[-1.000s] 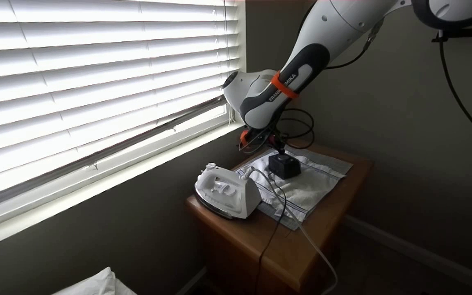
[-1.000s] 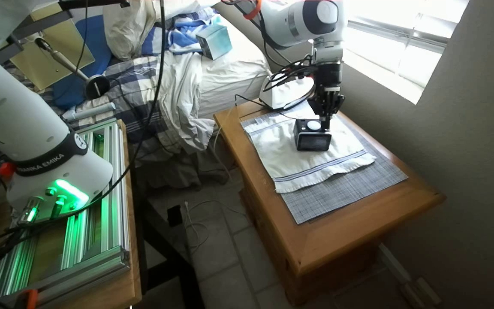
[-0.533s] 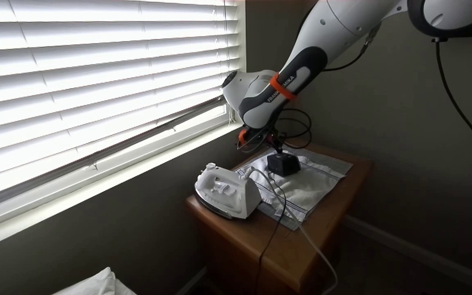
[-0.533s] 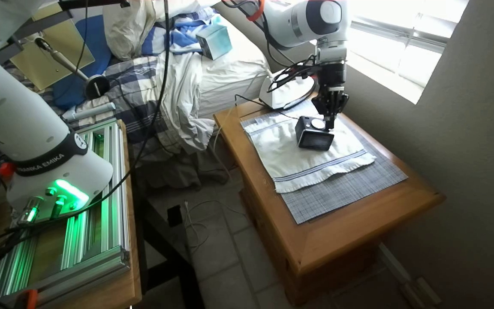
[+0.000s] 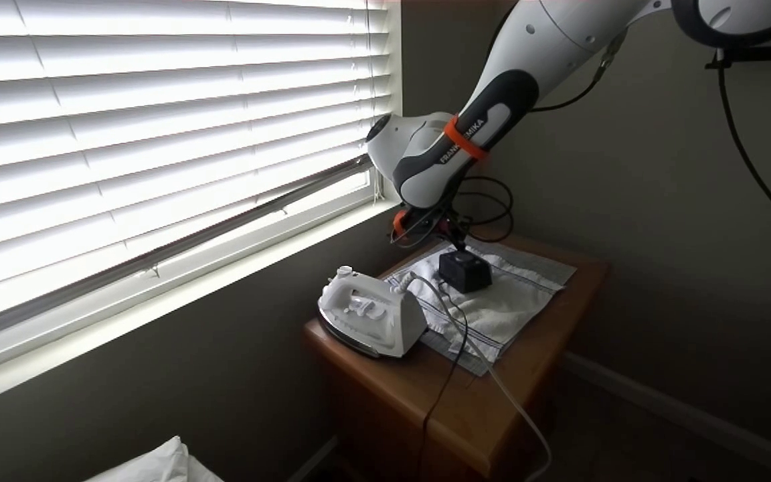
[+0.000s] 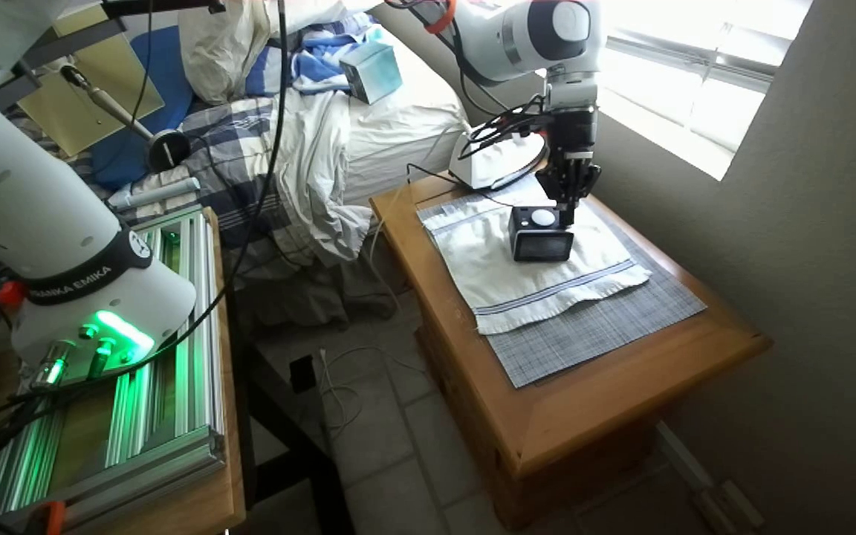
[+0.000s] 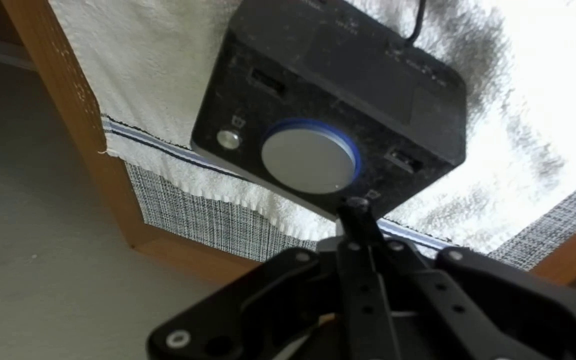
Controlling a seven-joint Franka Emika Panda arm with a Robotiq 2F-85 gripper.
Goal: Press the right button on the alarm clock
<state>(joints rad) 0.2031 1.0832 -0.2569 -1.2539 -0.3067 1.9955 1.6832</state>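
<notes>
In the wrist view, a low, boxy, dark grey-black plastic alarm clock [image 7: 330, 107] lies on a white terry towel [image 7: 133, 60] over a wooden worktop [image 7: 65, 87], its long axis slanting towards the lower right; the black two-fingered tool [image 7: 360, 212] stands at its right end, just beyond a large, round, silver-white button [image 7: 308, 162]. The fingers [image 7: 355, 222] lie together at the tips, no gap showing, nothing gripped. They cover the place where the right button should be, beside a small printed icon [image 7: 373, 194], so whether it is touched or pressed cannot be told; the step seems to call for a short push straight down, which could slip off the nearby front rim. In an exterior view, the clock's black rectangular display [image 6: 543, 247], hidden from the wrist, faces roughly towards the short edge opposite a white plastic clothes iron [image 6: 502, 160], and the tool is nearly upright at the end nearer the long edge by the plain grey wall [image 6: 807, 223]. In an exterior view, the iron sits at the corner nearest a white slatted window blind [image 5: 171, 134], apart from the tool; a thin black cord [image 5: 454, 365] drops over the short edge there.
</notes>
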